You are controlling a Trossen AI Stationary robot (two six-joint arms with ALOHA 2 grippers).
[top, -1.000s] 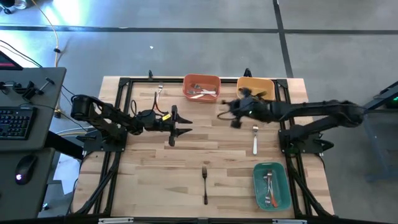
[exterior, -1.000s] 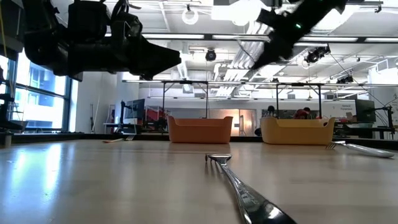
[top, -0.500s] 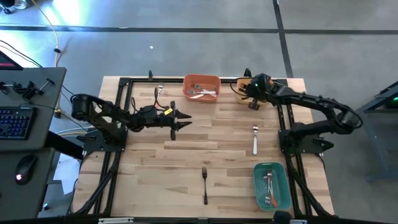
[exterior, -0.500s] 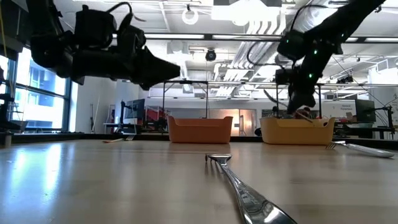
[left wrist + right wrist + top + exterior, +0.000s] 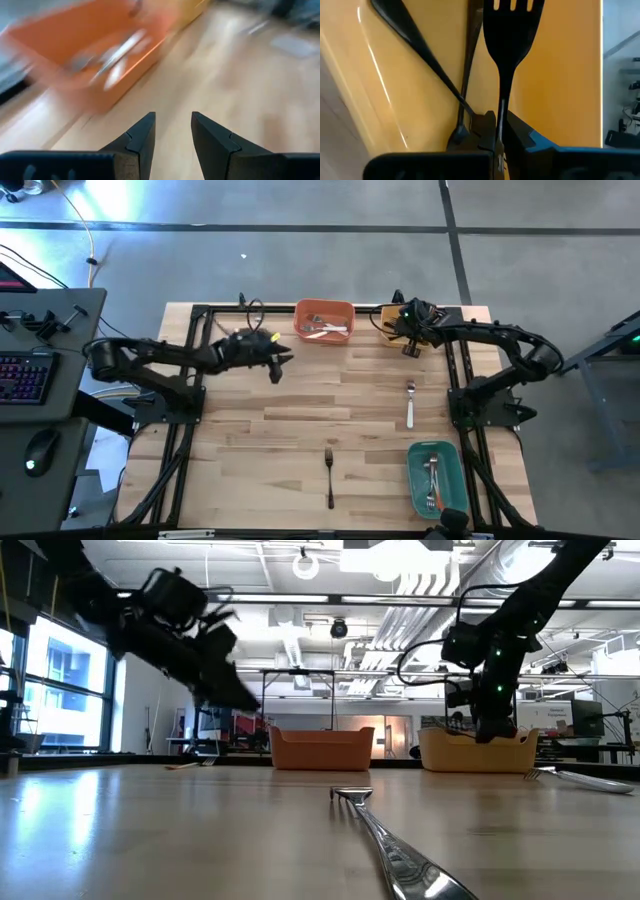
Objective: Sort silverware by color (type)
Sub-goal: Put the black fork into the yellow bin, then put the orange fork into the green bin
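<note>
Black fork (image 5: 512, 30) in right gripper (image 5: 492, 130) over yellow bin (image 5: 560, 75)

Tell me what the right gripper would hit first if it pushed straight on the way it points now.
Most likely the yellow bin floor: the right gripper, shut on a black fork, points straight into it, though depth is unclear.

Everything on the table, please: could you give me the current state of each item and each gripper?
Left gripper: open, empty, above the table near the orange bin.
Right gripper: shut on black fork, over the yellow bin.
Orange bin: holds forks.
Green bin: holds forks.
Dark fork: loose on the table.
Silver fork: loose on the table.
</note>
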